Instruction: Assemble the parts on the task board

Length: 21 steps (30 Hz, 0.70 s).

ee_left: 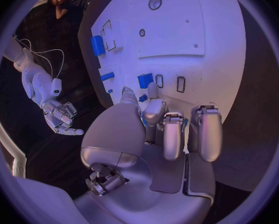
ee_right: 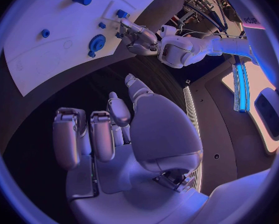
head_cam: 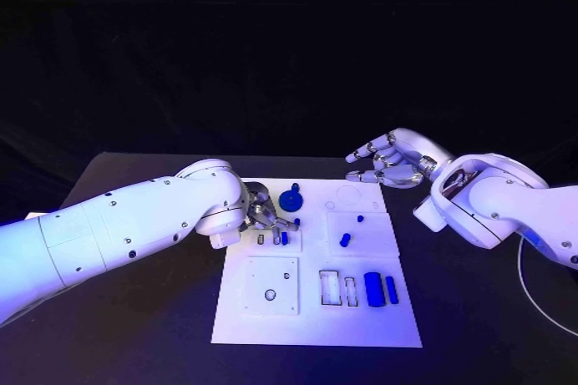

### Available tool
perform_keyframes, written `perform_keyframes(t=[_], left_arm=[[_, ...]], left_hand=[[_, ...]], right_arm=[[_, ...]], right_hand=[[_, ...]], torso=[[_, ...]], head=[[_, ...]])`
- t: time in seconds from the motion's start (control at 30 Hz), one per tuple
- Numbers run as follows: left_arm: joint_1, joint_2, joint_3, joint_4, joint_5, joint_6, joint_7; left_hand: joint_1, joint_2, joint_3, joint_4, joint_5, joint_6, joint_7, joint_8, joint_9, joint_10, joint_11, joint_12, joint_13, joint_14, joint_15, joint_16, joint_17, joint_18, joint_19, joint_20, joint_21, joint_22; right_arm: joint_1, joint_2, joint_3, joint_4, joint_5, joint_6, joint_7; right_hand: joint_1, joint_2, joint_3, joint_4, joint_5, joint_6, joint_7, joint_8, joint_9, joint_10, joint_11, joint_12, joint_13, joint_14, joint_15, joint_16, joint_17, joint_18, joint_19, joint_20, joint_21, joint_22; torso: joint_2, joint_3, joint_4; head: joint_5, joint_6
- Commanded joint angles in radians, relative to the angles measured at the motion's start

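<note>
Head view, near edge: task board [head_cam: 316,331] lies flat mid-table; nearest it is bare white, then a square plate with small holes [head_cam: 272,286] and rectangular slots [head_cam: 329,287] beside an oblong blue part [head_cam: 373,286] lying next to them — likely staged for those slots.
Mid board: small blue peg [head_cam: 346,238] stands on the right-hand panel, apart from both hands.
Left hand: left hand [head_cam: 267,220] is down over the board's left middle, fingers curled toward small blue pieces near the slots there; left wrist view shows its fingertips [ee_left: 153,90] just beside a blue block [ee_left: 144,80] — whether anything is actually pinched, cannot tell.
Why there: judged to be working a part into or out of a slot, so the hand sits low and close.
Far board: blue round gear-like part [head_cam: 291,201] sits near the top, just past the left hand.
Right hand: right hand [head_cam: 387,163] hovers off the board's far right corner, fingers spread, holding nothing — parked clear, probably waiting.
</note>
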<state>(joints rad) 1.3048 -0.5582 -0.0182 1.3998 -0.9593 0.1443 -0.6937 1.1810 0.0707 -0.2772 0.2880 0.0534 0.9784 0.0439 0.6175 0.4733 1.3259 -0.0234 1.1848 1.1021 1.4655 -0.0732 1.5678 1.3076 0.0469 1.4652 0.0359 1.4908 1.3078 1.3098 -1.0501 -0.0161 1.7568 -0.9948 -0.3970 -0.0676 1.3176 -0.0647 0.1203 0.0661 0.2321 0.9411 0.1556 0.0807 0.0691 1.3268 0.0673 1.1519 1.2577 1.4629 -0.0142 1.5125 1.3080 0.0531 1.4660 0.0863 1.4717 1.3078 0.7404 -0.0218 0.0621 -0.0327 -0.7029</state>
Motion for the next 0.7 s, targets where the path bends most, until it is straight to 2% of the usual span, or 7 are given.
perform_keyframes(t=[0.03, 0.2, 0.47, 0.7], left_arm=[[0.002, 0.008, 0.0, -0.008, -0.032, 0.05, -0.069], [0.002, 0.017, 0.0, -0.016, -0.035, 0.064, -0.072], [0.002, 0.025, 0.0, -0.026, -0.036, 0.083, -0.072], [0.002, 0.032, -0.001, -0.032, -0.035, 0.098, -0.066]], left_hand=[[0.003, 0.006, -0.005, -0.002, -0.005, -0.011, -0.001, 0.005, 0.004, 0.002, -0.002, 0.004, 0.002, 0.105, -0.01, 0.003, 0.263, -0.016, 0.043, -0.008, 0.004, 0.123], [0.013, 0.013, -0.003, -0.004, -0.004, -0.016, -0.001, 0.01, 0.014, 0.003, -0.002, 0.006, 0.004, 0.105, -0.01, 0.003, 0.263, -0.016, 0.043, -0.008, 0.004, 0.124], [0.034, 0.02, 0.002, -0.009, -0.002, -0.024, -0.001, 0.019, 0.029, 0.002, -0.002, 0.006, 0.005, 0.105, -0.009, 0.003, 0.263, -0.016, 0.043, -0.008, 0.005, 0.125], [0.05, 0.027, 0.008, -0.013, -0.001, -0.027, -0.001, 0.025, 0.04, 0.002, -0.002, 0.007, 0.007, 0.105, -0.009, 0.003, 0.263, -0.016, 0.044, -0.007, 0.006, 0.127]], right_arm=[[-0.001, 0.002, 0.0, -0.001, -0.006, 0.016, -0.004], [-0.001, 0.004, -0.001, -0.002, -0.006, 0.017, -0.004], [-0.001, 0.006, -0.001, -0.005, -0.006, 0.018, -0.003], [-0.002, 0.009, -0.001, -0.004, -0.003, 0.019, -0.004]], right_hand=[[0.004, 0.0, -0.007, 0.001, 0.003, 0.007, -0.001, 0.005, 0.001, -0.002, -0.002, 0.001, -0.001, 0.08, 0.003, -0.005, 0.137, -0.007, 0.007, 0.006, -0.004, 0.04], [0.004, 0.0, -0.007, 0.001, 0.003, 0.007, -0.001, 0.005, 0.001, -0.002, -0.002, 0.001, -0.001, 0.08, 0.003, -0.005, 0.137, -0.007, 0.007, 0.006, -0.004, 0.04], [0.002, 0.001, -0.008, 0.002, 0.004, 0.008, -0.001, 0.006, 0.001, -0.002, -0.002, 0.001, -0.002, 0.08, 0.003, -0.005, 0.137, -0.006, 0.006, 0.006, -0.005, 0.039], [0.002, 0.002, -0.008, 0.002, 0.006, 0.008, -0.001, 0.006, 0.001, -0.002, -0.002, 0.001, -0.002, 0.08, 0.003, -0.005, 0.136, -0.006, 0.006, 0.006, -0.005, 0.039]], torso=[[0.0, -0.0008, 0.001], [0.001, -0.0009, -0.0014], [0.0, -0.0008, 0.0013], [0.0, 0.0003, 0.0006]], head=[[-0.001, -0.003], [-0.001, -0.007], [-0.009, -0.011], [-0.006, -0.016]])
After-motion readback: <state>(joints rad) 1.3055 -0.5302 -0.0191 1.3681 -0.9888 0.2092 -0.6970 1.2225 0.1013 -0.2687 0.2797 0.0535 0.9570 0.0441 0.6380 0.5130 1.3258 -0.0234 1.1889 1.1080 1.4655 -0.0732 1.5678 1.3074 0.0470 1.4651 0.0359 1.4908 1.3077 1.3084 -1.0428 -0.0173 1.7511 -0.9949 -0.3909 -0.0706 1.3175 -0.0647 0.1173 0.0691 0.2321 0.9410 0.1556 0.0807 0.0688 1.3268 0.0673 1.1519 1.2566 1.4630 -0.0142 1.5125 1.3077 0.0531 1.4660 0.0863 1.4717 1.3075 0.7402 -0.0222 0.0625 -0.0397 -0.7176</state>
